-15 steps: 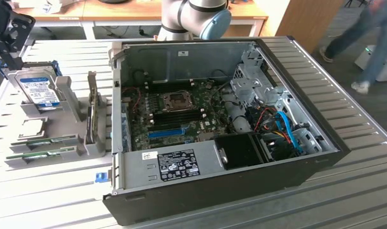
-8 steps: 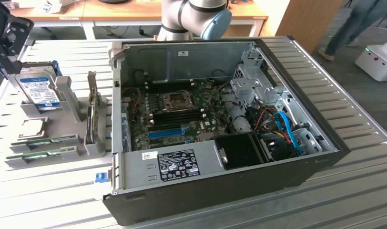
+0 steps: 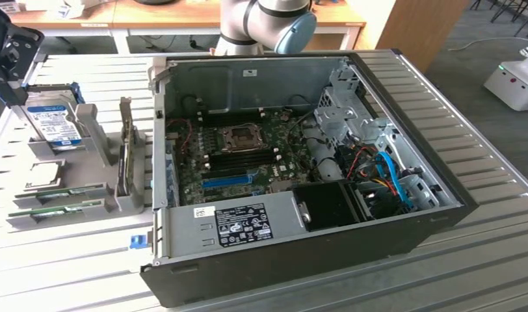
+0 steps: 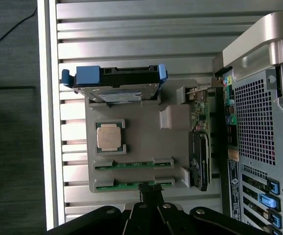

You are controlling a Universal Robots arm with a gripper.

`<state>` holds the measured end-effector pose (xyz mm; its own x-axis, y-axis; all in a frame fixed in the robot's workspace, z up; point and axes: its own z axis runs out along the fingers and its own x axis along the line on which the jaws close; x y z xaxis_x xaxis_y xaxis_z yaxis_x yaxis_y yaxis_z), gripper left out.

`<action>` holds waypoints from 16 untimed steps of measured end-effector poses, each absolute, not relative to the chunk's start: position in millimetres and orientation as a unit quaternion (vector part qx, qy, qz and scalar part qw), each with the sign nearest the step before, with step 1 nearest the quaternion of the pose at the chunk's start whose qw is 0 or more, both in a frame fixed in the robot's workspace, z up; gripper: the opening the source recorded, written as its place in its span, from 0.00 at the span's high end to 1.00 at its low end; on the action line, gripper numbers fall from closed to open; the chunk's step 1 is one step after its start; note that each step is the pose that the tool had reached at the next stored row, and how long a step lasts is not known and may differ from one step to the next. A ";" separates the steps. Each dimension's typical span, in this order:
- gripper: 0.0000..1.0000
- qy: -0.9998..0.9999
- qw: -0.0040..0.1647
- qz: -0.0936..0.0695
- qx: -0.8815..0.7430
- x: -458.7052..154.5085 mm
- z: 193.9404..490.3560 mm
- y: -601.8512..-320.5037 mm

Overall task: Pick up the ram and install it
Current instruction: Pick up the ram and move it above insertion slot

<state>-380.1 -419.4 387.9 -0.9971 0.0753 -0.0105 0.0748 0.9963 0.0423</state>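
The clenched, empty fingers [image 4: 146, 196] hover over the ram [image 4: 117, 185], which sits uninstalled in its grey tray [image 4: 141, 132] on the tabletop [image 4: 131, 39].

The exterior view looks down at a slant from high above the desk [image 3: 472, 273], facing the arm's base [image 3: 264, 26], with the open case [image 3: 333, 260] central. The wrist view looks straight down past the fingers [image 4: 145, 196], close over the parts tray [image 4: 141, 142]. Both views share that tray [image 3: 95, 133] and the nearest side of the case [image 4: 259, 122].
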 end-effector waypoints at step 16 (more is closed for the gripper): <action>0.89 1.000 0.006 0.021 0.021 -380.2 387.9 -419.4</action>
